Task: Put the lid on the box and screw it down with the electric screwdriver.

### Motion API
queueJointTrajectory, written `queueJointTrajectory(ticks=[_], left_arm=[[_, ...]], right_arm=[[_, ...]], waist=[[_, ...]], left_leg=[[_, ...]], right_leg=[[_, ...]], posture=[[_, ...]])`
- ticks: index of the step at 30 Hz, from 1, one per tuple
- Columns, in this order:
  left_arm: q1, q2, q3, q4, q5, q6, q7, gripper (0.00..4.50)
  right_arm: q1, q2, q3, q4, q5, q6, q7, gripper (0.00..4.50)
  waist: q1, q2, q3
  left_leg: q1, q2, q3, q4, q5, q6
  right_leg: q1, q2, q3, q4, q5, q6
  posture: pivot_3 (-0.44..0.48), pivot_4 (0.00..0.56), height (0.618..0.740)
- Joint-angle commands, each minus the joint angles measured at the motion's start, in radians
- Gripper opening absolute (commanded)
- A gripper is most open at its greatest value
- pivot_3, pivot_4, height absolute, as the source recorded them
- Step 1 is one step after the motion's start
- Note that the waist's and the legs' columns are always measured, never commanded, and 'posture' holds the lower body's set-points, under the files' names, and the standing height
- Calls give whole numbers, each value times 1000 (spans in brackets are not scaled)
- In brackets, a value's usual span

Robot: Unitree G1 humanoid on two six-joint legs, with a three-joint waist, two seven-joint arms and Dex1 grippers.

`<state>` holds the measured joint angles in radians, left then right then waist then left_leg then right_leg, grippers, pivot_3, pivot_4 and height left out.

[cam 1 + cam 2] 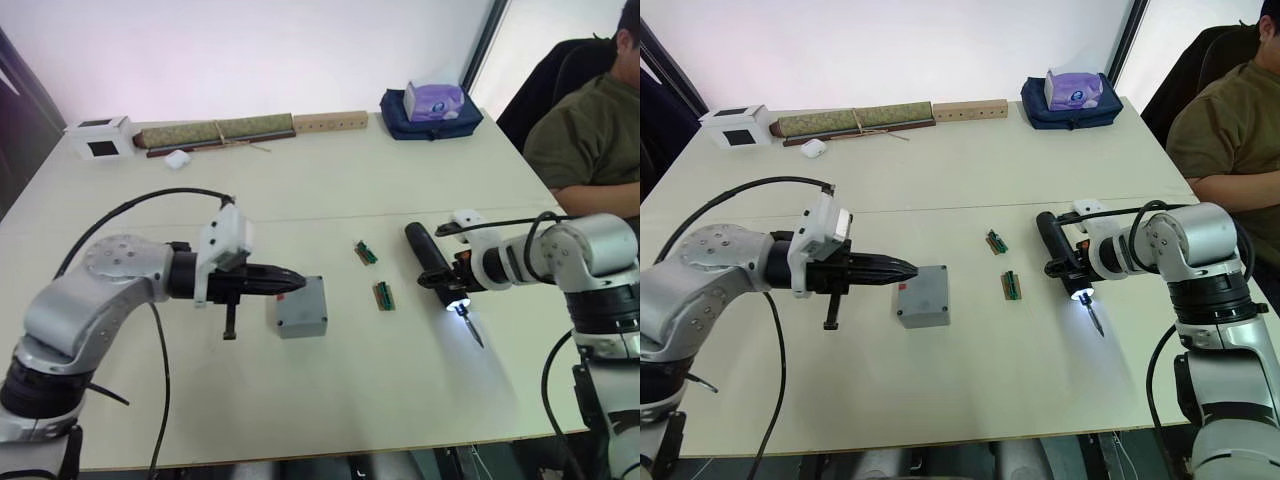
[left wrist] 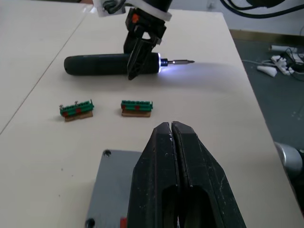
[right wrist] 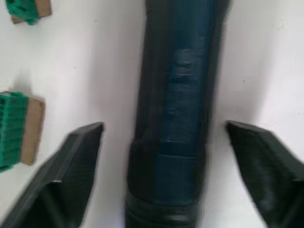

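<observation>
Lid [image 1: 923, 293] already sits on box [image 1: 925, 314] mid-bench with left claw [image 2: 171, 130] pressed together over it, right claw [image 3: 164, 142] spread astride the electric screwdriver [image 1: 432, 262] lying to the right; next: pinch and lift it.

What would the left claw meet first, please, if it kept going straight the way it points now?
Probably the right claw, beyond the small grey box; the shut left claw hangs just over it, depth uncertain.

Office or lab | pale worktable [image 1: 330, 190] | seated person [image 1: 590, 130] | tissue box [image 1: 433, 100]
</observation>
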<state>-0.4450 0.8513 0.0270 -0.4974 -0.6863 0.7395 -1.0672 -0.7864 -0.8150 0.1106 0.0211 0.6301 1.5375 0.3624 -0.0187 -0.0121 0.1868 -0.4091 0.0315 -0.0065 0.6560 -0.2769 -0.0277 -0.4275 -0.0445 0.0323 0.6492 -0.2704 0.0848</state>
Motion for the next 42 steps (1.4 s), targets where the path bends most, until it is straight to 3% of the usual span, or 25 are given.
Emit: queueJointTrajectory(ticks=[1,7,13,17,19,29,42], left_arm=[[30,40,48,-18,-3,5,10,0],[198,130,79,32,82,-55,2,0],[261,91,1,135,203,-168,31,0],[243,40,-52,160,238,-191,40,0],[231,23,-71,164,253,-195,43,0],[133,-84,-182,265,347,-266,37,0],[-50,-234,-230,527,469,-409,35,0]], right_arm=[[-34,-71,24,-120,-48,-122,71,4468],[20,-83,16,-379,-28,-355,245,4468],[150,12,86,-443,-83,-528,303,2357],[184,53,154,-425,-125,-589,339,593],[194,60,177,-422,-144,-611,360,44],[182,199,262,-386,-142,-578,415,44],[141,268,313,-367,-146,-454,445,44]], waist=[[0,0,0],[-9,1,0],[8,0,0],[6,-1,0],[6,-1,0],[2,-1,0],[5,-1,0]], left_leg=[[0,0,0,0,0,0],[1,1,0,0,0,0],[1,0,0,-1,0,0],[-1,0,1,6,0,0],[-1,0,1,8,0,0],[0,0,-1,8,0,0],[0,0,-1,10,0,0]], right_leg=[[0,0,0,0,0,0],[0,1,0,1,0,0],[0,-1,-1,1,0,0],[2,-2,-1,0,0,0],[3,-2,0,0,0,0],[2,-1,-1,5,1,1],[3,-1,-1,7,1,1]], posture=[[0,150,740],[0,150,740],[0,150,740],[0,150,740],[0,150,740],[0,150,740],[0,150,740]])
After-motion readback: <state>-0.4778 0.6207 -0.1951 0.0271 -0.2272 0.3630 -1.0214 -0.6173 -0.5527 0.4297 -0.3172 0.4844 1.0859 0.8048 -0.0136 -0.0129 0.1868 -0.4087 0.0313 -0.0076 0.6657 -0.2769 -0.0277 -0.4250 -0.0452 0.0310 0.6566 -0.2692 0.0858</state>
